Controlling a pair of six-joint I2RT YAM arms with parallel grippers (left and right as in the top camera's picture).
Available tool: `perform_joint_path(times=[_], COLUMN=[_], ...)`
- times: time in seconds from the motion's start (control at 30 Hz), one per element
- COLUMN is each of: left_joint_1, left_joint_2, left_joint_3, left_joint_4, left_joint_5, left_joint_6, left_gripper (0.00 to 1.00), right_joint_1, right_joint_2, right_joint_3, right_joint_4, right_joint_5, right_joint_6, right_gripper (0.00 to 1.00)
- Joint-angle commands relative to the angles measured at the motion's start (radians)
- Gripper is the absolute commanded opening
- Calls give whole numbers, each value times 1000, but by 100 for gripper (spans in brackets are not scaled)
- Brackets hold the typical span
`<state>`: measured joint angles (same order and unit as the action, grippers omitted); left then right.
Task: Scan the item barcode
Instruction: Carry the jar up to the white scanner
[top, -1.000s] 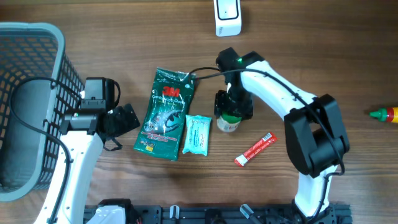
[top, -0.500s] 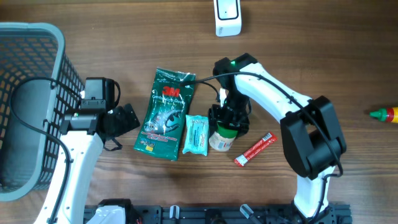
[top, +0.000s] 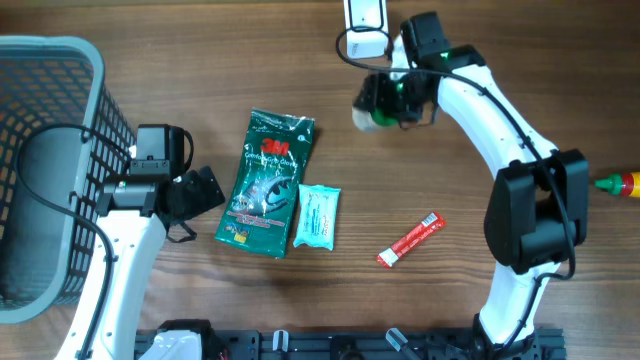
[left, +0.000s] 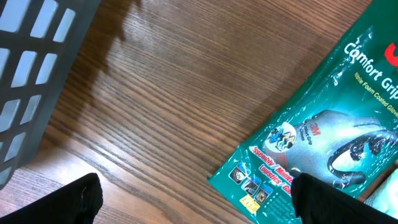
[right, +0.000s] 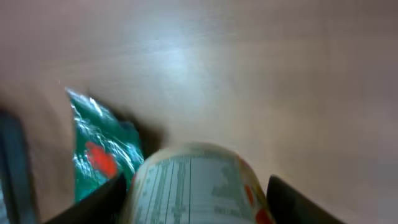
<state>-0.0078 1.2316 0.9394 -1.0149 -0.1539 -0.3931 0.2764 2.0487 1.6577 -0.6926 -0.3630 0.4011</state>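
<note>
Jar (top: 367, 116) clamped in right gripper (top: 388, 101) near scanner (top: 365, 24); left gripper (top: 204, 191) spread wide

basket (top: 52, 44): grey plastic mesh one, parked at the far left of the surface, cut off by the frame edge
surface (top: 200, 70): brown wood, visible grain
green pack (top: 270, 182): 3M Comfort Grip gloves, shiny bag lying flat, a bit tilted, right of the basket with bare wood between them
blue packet (top: 317, 216): small pale blue pouch, flat, snug against the green pack's lower right side, can't tell if they actually touch
red sachet (top: 410, 240): skinny red stick lying diagonally, on its own, right of the blue packet
bottle (top: 620, 184): on its side at the right edge, green tip, red then yellow, mostly out of frame
</note>
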Motion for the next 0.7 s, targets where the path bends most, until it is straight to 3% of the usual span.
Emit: perform_joint_path(times=[0.0,0.17,0.3,0.4,0.5,0.67], left_joint_1=[6,6,6,6,6,6], left_joint_2=[-8,-8,-8,-8,-8,-8], left_joint_3=[-6,-6,-6,-6,-6,-6], left_joint_4=[2,2,2,2,2,2], left_joint_5=[5,5,5,5,5,5], left_joint_6=[19,19,20,19,19,20], left_gripper=[100,100,100,100,100,100], right_joint_1=[6,6,6,6,6,6], right_joint_2=[-27,21,138,218,272,279], right_joint_3=[23,13,13,13,13,14], right_joint_4=[209,542,895,1108,1246,1329], right_joint_5=[133,307,307,346,375,389], right_joint_6=[-10,-26,-140,-147,-147,-147], right_gripper=[43,40,47,47,50,49])
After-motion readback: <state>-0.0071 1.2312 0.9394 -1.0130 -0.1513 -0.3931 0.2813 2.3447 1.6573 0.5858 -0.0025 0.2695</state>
